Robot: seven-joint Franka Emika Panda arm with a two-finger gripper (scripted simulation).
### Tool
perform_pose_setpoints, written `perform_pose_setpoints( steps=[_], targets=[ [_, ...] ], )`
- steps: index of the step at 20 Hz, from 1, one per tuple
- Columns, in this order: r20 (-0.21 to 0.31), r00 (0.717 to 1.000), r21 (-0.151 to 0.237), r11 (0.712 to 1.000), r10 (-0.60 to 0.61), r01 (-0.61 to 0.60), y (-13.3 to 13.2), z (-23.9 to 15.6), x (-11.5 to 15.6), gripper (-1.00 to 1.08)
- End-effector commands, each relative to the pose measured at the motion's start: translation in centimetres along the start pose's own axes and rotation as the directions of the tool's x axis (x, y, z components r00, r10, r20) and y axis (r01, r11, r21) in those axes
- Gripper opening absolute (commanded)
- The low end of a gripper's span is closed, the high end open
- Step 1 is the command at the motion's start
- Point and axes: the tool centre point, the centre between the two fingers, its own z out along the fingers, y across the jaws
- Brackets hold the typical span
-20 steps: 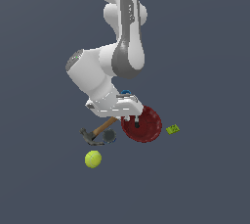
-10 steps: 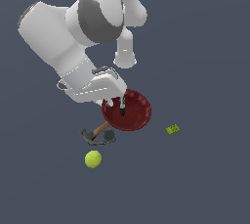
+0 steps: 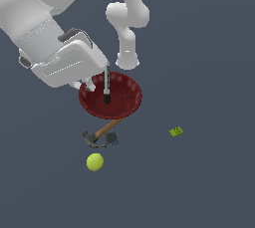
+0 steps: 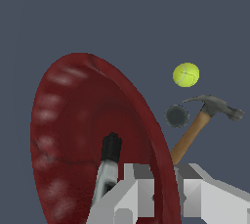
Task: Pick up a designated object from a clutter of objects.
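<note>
The white two-fingered gripper (image 3: 99, 92) was clamped on the rim of the round, shallow, dark red bowl (image 3: 122, 95), one finger (image 4: 110, 152) inside it and the other outside the wall. The bowl hung tilted above the dark grey floor (image 3: 209, 182), over the handle of the wooden-handled steel hammer (image 3: 102, 133). Near the hammer's head lay a small dark round cup (image 4: 176, 116), a yellow-green tennis ball (image 3: 94, 162) beyond it, and a tiny green block (image 3: 176, 132) well apart toward the exterior view's right.

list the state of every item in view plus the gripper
bowl: lifted, rim clamped, tilted
gripper: shut on bowl, one finger inside, one outside
hammer: lying flat, partly under the bowl in the exterior view
ball: resting free
cup: beside the hammer handle
block: lying apart
</note>
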Motion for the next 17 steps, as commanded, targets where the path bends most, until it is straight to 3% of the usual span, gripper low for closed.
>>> perform_pose_setpoints(
  steps=[1, 9, 17],
  targets=[
    [-0.001, 1.000, 0.001, 1.000, -0.002, 0.002, -0.2, -1.9, 0.4, -1.00],
    [-0.002, 1.000, 0.005, 1.000, -0.004, 0.004, -0.4, -4.9, 1.2, -1.00],
    [-0.002, 1.000, 0.006, 1.000, -0.004, 0.004, -0.5, -5.1, 1.4, -1.00]
  ],
)
